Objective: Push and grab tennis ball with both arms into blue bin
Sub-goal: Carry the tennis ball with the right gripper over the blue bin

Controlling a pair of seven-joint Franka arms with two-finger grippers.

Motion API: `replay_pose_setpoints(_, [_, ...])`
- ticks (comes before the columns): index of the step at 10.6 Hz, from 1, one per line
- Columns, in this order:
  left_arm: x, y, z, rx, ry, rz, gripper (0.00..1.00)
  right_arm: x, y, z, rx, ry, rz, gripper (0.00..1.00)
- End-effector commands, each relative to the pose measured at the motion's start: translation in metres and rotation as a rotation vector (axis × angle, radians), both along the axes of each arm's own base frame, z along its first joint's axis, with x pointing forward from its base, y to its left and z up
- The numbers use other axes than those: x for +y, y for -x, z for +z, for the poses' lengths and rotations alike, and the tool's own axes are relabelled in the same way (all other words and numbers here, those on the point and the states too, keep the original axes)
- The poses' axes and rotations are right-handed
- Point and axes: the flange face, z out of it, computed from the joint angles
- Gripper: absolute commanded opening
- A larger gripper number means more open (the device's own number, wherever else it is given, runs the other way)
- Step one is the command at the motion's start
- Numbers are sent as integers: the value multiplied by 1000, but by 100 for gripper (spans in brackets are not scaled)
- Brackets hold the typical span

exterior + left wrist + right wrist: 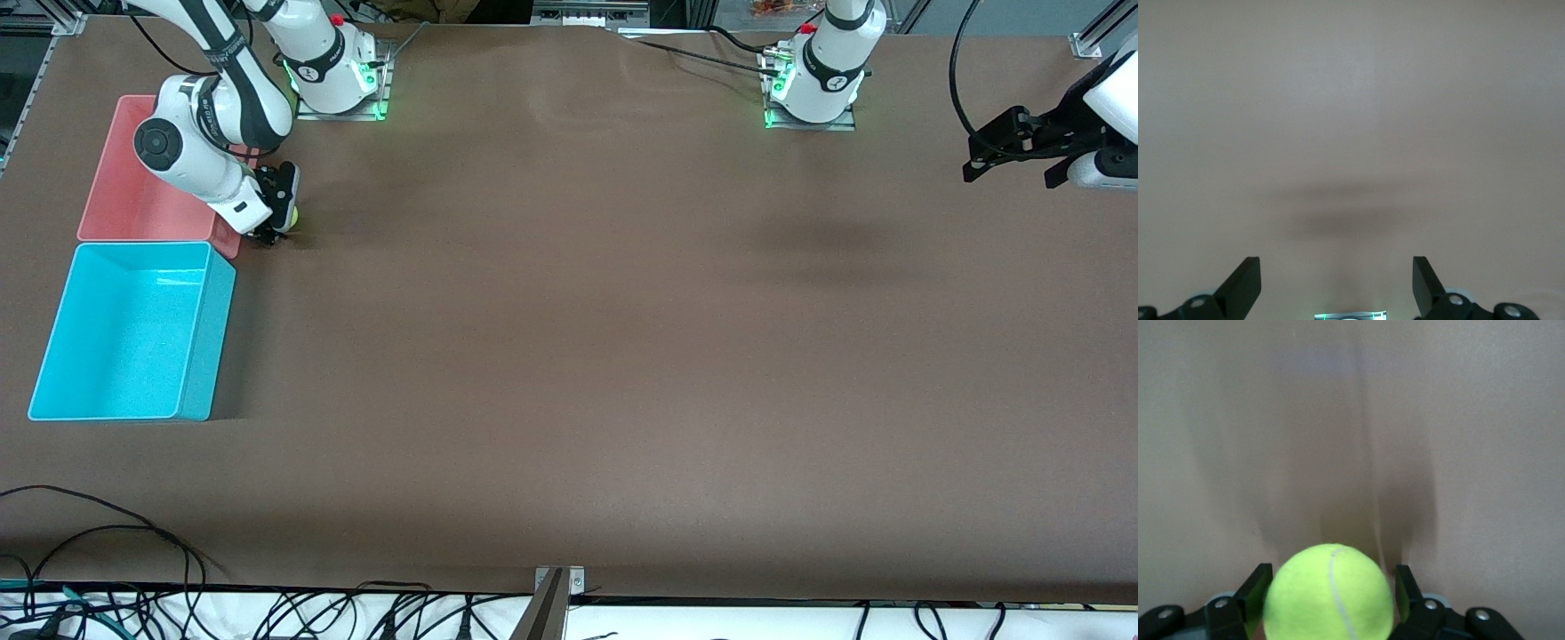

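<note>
Closing around the tennis ball (1329, 592) on the counter (578, 356) beside the pink bin (124, 200), the right end effector (277, 222) could squeeze it loose, short of the blue bin (200, 338). Left end effector (1337, 283) waits, fully open and empty.

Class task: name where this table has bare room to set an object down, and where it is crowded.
Bare room: the wide brown table between the blue bin and the left gripper, waiting over its own end. Crowded: the right gripper around the tennis ball beside the pink bin.
</note>
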Motion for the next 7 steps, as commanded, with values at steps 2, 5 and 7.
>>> replay_pose_setpoints(2, [1, -2, 4, -4, 15, 0, 100, -3, 4, -2, -9, -11, 9, 49])
replay_pose_setpoints(5, [1, -2, 4, -4, 15, 2, 100, -1, -7, 10, -19, -6, -14, 26])
replay_pose_setpoints(7, [1, -2, 4, -4, 16, 0, 100, 16, -39, 38, 15, 8, -71, 18])
